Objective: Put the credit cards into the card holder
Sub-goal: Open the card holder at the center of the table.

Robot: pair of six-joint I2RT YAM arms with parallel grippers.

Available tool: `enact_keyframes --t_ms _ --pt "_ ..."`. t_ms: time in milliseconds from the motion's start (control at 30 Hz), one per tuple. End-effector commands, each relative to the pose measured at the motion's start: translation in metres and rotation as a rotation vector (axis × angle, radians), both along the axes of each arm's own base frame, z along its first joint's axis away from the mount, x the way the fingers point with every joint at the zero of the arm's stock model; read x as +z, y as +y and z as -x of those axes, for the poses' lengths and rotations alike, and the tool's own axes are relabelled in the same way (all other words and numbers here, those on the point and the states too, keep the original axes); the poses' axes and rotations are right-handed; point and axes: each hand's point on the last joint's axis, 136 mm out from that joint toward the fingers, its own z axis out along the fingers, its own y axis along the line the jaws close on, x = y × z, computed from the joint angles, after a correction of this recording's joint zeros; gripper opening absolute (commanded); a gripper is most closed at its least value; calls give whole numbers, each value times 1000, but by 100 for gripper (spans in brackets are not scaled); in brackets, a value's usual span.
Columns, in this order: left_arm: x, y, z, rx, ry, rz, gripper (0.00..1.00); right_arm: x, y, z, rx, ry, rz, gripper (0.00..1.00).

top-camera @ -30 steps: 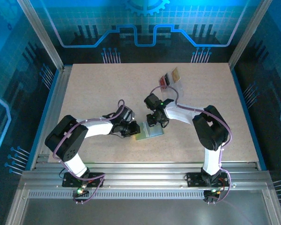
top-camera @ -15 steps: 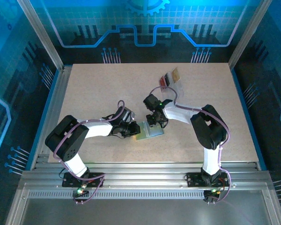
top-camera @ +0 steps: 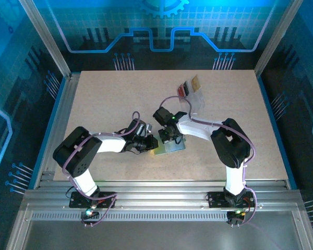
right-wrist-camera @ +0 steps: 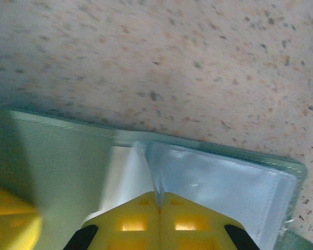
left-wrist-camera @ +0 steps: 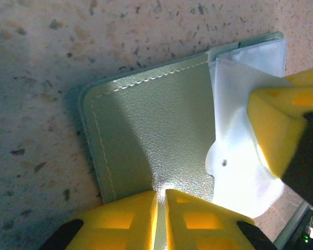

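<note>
- Near the middle of the table, a little toward its near edge, the card holder lies flat between the two arms.
- From above we see it only as a small pale grey-green square, partly covered by both hands.
- Our left wrist view adds the detail: a grey-green stitched panel, with the pale shiny lining lifted beside it.
- The left hand is closed to a thin slit over the near edge of that green panel and grips it.
- In the same view a yellow finger of the other arm presses into the lining from the right.
- The right hand has its fingers pressed together, and a thin clear leaf of the lining stands pinched between their tips.
- That pinch is plain from the right wrist. From above, the wrist covers it.
- The right wrist view also shows the far rim of the holder resting on speckled table, and a yellow finger of the left arm at the lower left corner.
- Only from above do we see the credit cards: red, dark and tan, side by side, well beyond the holder toward the far edge.
- The cards lie apart from both hands.
</note>
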Motion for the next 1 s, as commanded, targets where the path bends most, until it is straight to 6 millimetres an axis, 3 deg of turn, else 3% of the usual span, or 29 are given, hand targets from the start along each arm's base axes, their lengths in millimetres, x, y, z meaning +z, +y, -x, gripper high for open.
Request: enact_keyframes --t_ms 0,233,467,767,967 --pt "-46 16 30 -7 121 -103 14 16 15 8 36 20 -28 1" --pt "-42 11 29 0 118 -70 15 14 39 14 16 122 -227 30" --pt "-32 8 28 3 107 -34 20 27 56 20 16 178 -462 46" --pt "-16 -6 22 -20 73 47 26 48 82 22 28 208 -660 50" --pt "-3 -9 24 -55 34 83 33 53 83 15 -15 188 -677 51"
